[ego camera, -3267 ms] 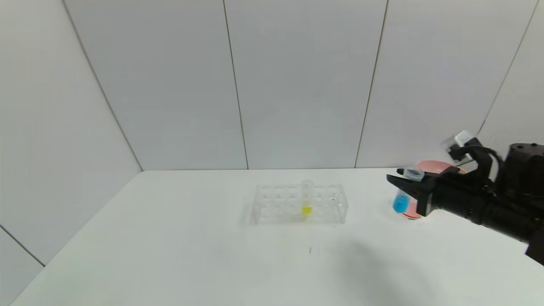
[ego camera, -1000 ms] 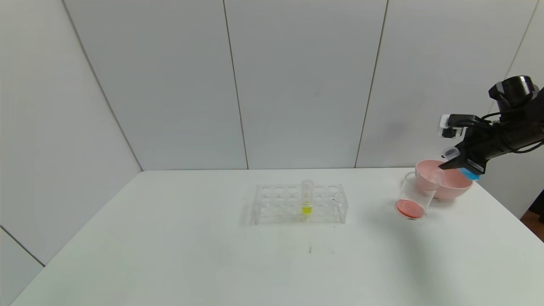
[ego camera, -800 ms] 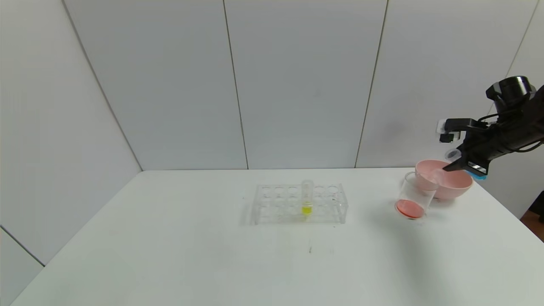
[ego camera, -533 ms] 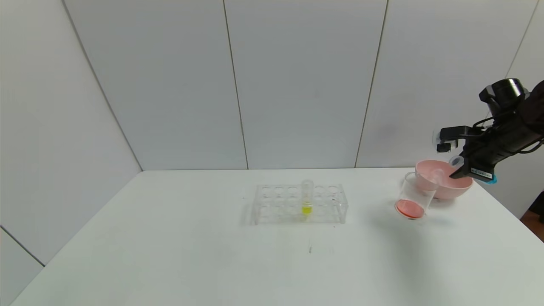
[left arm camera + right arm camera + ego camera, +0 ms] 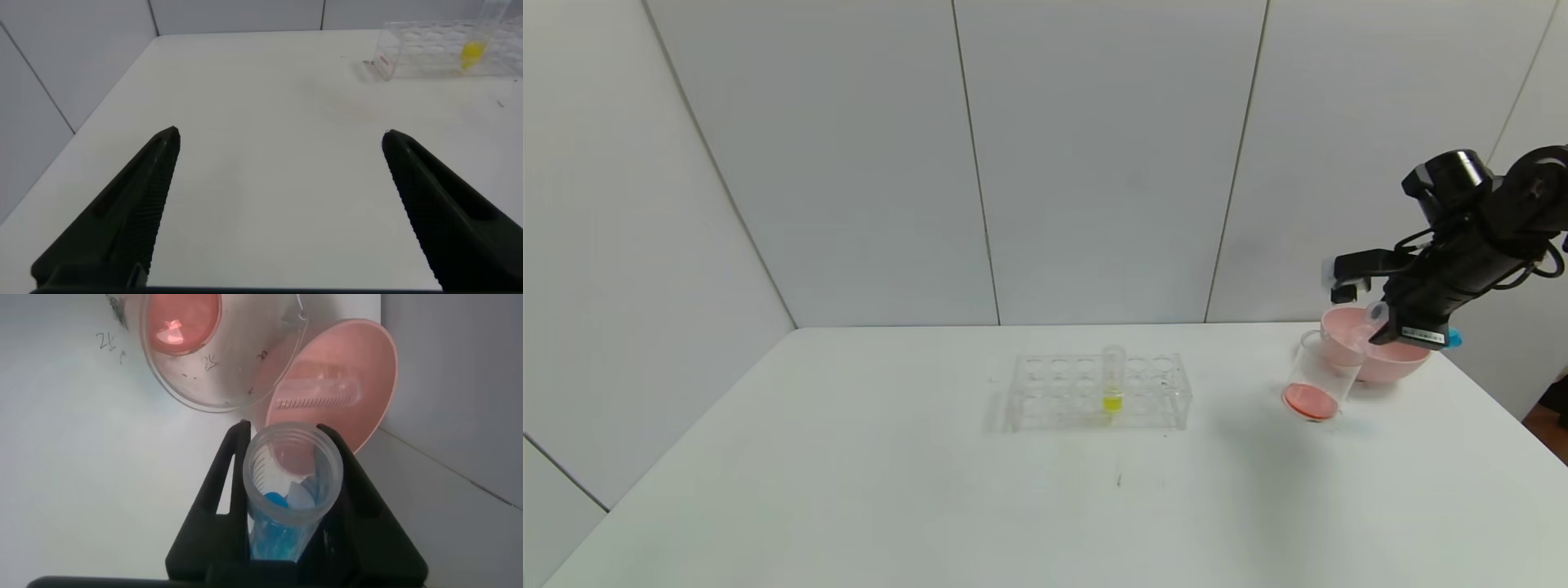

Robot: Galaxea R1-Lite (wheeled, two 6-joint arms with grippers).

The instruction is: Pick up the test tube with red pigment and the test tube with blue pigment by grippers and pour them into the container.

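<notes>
While right hand (image 5: 290,469) tilts blue tube (image 5: 290,486), beaker (image 5: 1319,377) below

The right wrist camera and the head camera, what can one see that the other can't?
Only the right wrist view shows down the open mouth of the test tube with blue pigment, with blue liquid inside, and an empty clear tube lying in the pink bowl.

Only the head view shows the clear rack holding a yellow tube, the whole white table, and the wall behind.

Both show the right gripper shut on the blue tube, near the container with red liquid in its bottom, beside the pink bowl.
</notes>
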